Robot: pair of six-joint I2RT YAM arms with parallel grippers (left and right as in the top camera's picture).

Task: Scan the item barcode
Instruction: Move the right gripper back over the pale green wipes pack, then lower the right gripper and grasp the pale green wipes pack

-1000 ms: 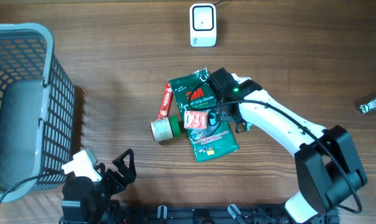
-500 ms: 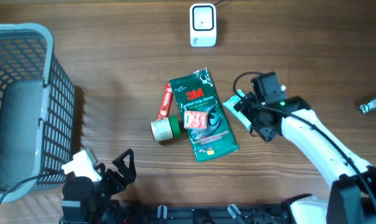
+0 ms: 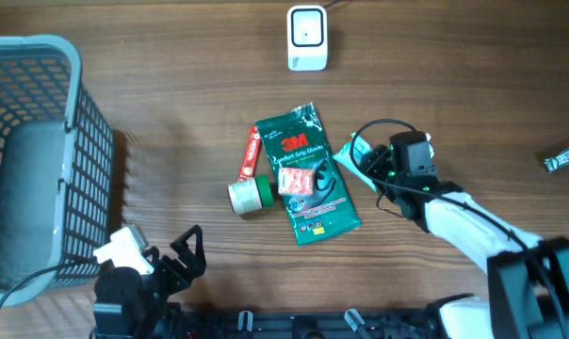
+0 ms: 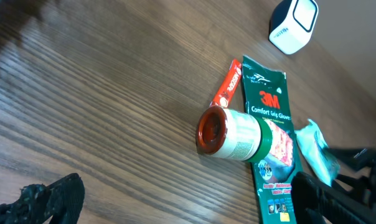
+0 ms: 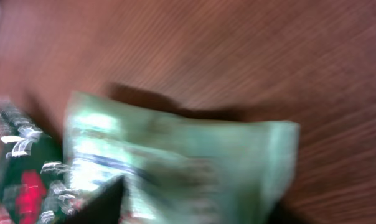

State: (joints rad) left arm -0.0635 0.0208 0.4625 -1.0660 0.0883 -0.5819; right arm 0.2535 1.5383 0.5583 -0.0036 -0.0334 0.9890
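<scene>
A pale green packet [image 3: 357,155] lies just right of the green 3M glove pack [image 3: 308,174]. My right gripper [image 3: 372,165] is down at it. In the blurred right wrist view the packet [image 5: 182,162] shows large and close, and the gripper [image 5: 194,199] is still open at it. The white barcode scanner [image 3: 306,38] stands at the far middle of the table. My left gripper [image 3: 162,259] rests at the near left, open and holding nothing. Its wrist view shows the scanner [image 4: 292,23] and the pale packet [image 4: 315,149].
A red tube [image 3: 251,153] and a jar with a green band [image 3: 250,195] lie left of the glove pack, and a pink packet [image 3: 295,181] lies on it. A grey basket [image 3: 40,56] fills the far left. A small silver item [image 3: 565,156] lies at the right edge.
My right gripper has moved right, from over the glove pack to the pale green packet, and its jaws are still open at it. The left arm has not moved.
</scene>
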